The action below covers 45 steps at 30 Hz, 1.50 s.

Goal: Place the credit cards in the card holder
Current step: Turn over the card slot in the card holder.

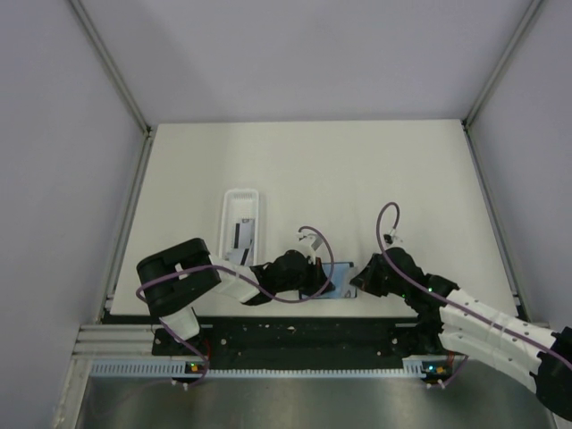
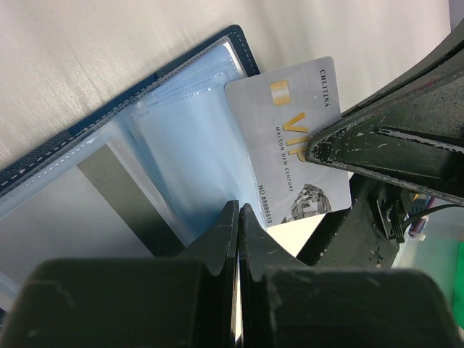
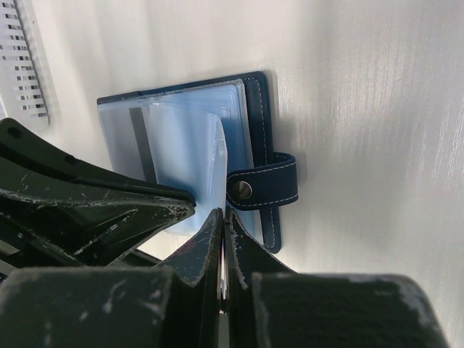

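The card holder (image 1: 332, 291) lies open near the table's front edge, between both grippers, navy outside with pale blue clear sleeves (image 2: 181, 138). My right gripper (image 3: 223, 212) is shut on a silver credit card (image 2: 290, 130) printed "VIP". The card's left end overlaps the holder's right sleeve, and it shows edge-on (image 3: 220, 163) in the right wrist view. My left gripper (image 2: 239, 209) is shut, its tips against the sleeves; I cannot tell whether it pinches one. Another card with a dark stripe (image 2: 116, 192) sits in a left sleeve. The snap strap (image 3: 264, 187) hangs undone.
A long white tray (image 1: 241, 192) stands behind and to the left of the holder, with more cards (image 1: 241, 234) in it. A black rail (image 1: 295, 332) and a slotted cable duct (image 3: 22, 65) run along the near edge. Grey walls enclose the table.
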{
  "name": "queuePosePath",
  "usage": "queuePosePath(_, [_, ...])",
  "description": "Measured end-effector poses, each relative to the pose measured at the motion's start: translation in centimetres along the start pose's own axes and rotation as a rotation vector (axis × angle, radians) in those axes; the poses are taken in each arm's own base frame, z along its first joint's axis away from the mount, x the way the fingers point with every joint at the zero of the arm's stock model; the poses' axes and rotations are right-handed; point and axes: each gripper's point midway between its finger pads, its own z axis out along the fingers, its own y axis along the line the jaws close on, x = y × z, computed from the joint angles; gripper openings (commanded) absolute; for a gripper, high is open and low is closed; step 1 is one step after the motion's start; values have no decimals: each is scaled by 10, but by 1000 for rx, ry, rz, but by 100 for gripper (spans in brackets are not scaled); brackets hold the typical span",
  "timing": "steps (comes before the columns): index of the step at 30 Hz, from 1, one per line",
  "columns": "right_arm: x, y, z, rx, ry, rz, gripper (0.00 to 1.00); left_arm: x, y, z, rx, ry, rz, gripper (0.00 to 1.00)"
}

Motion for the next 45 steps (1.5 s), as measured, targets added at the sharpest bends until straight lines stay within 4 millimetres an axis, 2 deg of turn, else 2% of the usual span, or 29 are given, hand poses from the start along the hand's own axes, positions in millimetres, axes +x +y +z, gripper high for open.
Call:
queuePosePath(11, [1, -2, 1, 7, 10, -37, 0, 0, 0, 0, -1, 1, -3, 0])
queuePosePath(19, [3, 8, 4, -1, 66, -119, 0, 1, 0, 0, -1, 1, -3, 0])
queuePosePath(30, [10, 11, 2, -36, 105, -179, 0, 0, 0, -1, 0, 1, -2, 0])
queuePosePath(45, [11, 17, 3, -75, 114, -212, 0, 0, -3, -18, -22, 35, 44, 0])
